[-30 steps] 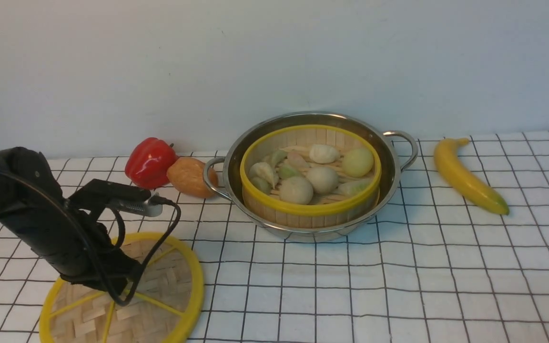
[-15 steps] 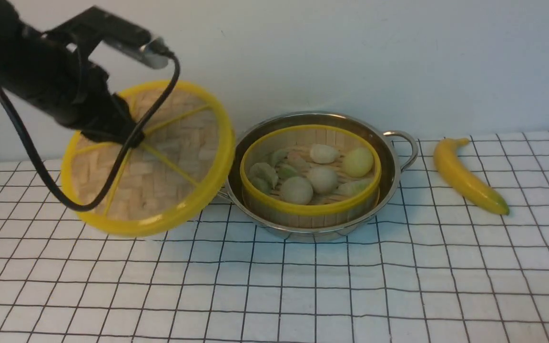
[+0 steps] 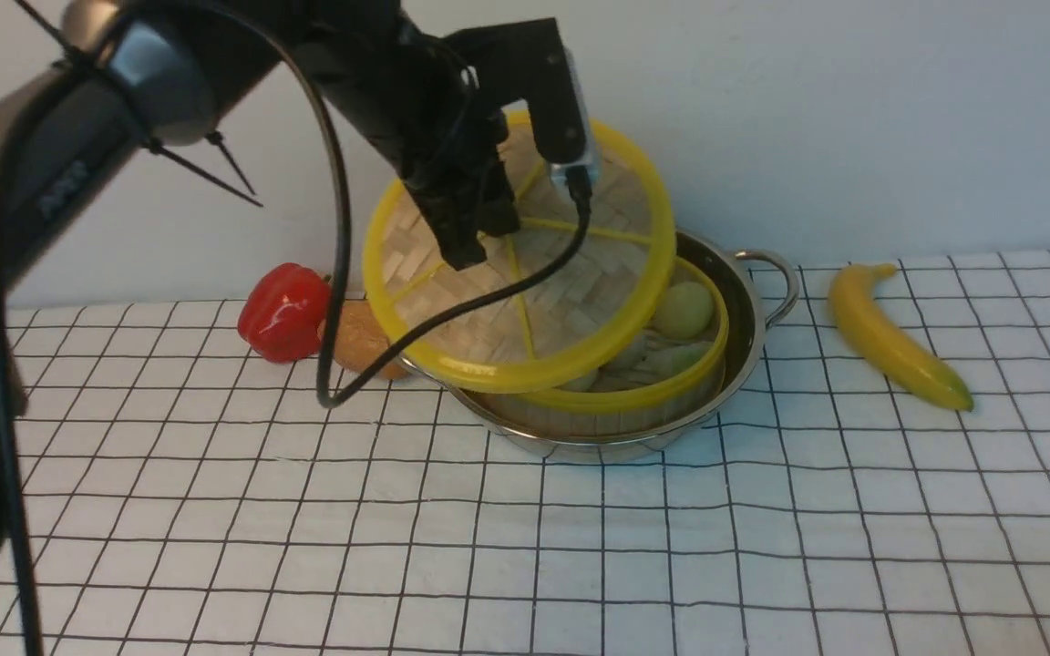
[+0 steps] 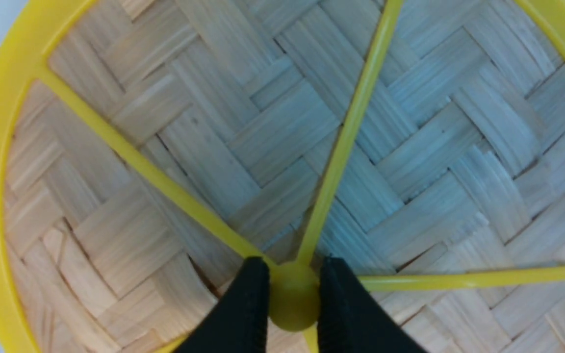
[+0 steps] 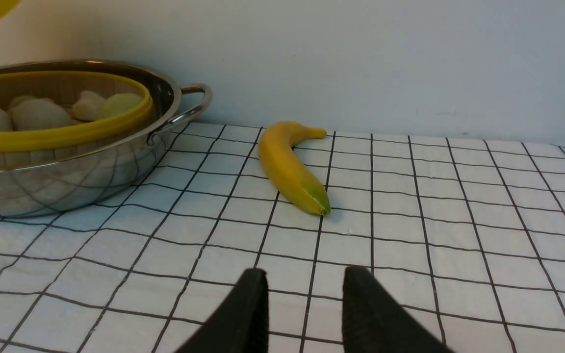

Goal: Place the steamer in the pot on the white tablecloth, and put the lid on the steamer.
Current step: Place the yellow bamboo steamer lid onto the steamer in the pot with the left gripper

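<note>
Here, in the front view, we see the left gripper (image 3: 475, 244) clamped on the centre hub of the lid (image 3: 571, 314). The lid hangs tilted in the air over the left part of the pot (image 3: 748, 314). The steamer (image 3: 675, 387) sits inside the pot, with much of its yellow rim hidden behind the lid and pale buns showing at its right side. We cannot tell whether the lid's low edge touches it. The pot stands on the white tablecloth (image 3: 762, 547). A banana (image 3: 894, 342) lies apart to the pot's right, and a red pepper (image 3: 283, 312) lies to its left.

From the left wrist, we see two black fingers (image 4: 248, 304) drawn in narrow, pinching the yellow hub (image 4: 293, 299) from either side. Woven bamboo and yellow spokes fill the rest.

From the right wrist, we see the right gripper (image 5: 304, 282) low over the tablecloth (image 5: 459, 245). Its fingers (image 5: 248, 318) stand partly apart with nothing between them. Beyond them lies the banana (image 5: 287, 166), and beside it the pot (image 5: 66, 181) holds the steamer (image 5: 57, 135).
</note>
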